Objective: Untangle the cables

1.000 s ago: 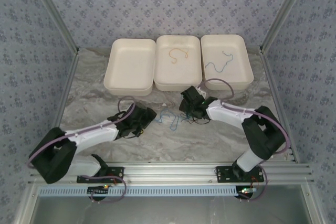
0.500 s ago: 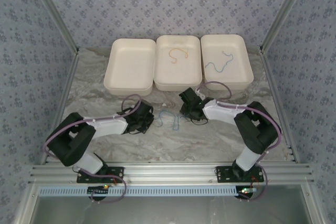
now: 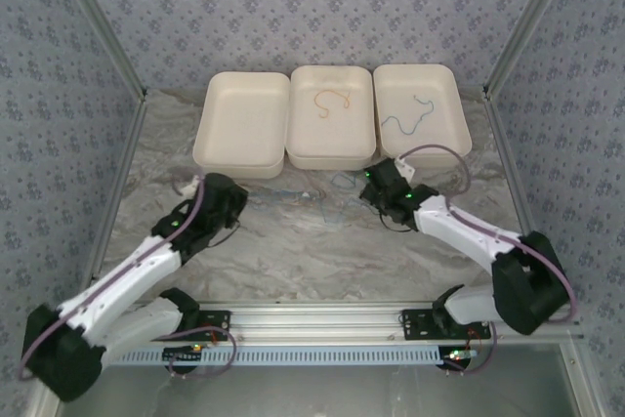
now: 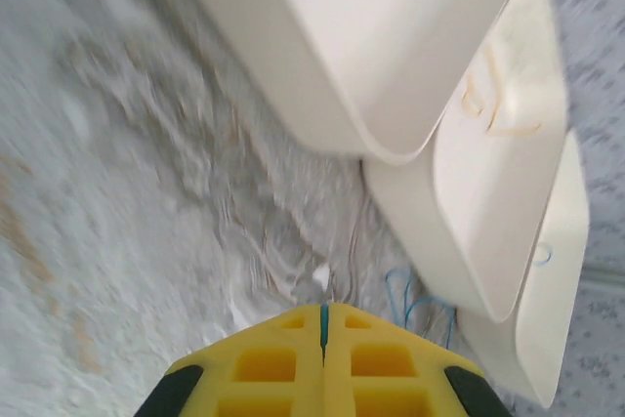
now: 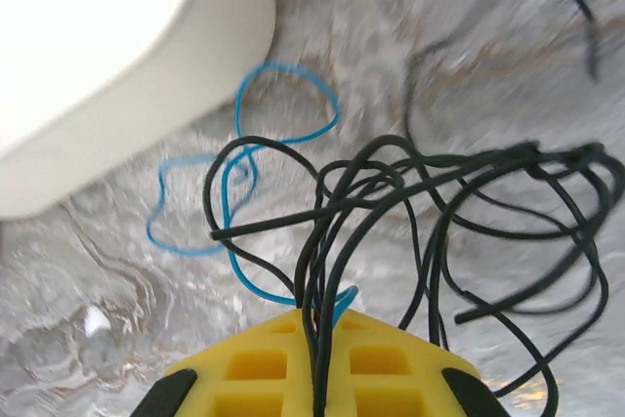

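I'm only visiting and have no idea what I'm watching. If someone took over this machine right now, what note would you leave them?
Left gripper: jaws shut, apparently pinching a thin strand that runs toward the tangle.
Right gripper: jaws shut on black cables, with a blue one running in beside them.
Done: orange cable lies in the middle tray; one blue cable lies in the right tray.
To do: the tangle of blue and black cables on the table, in front of the trays, needs separating.
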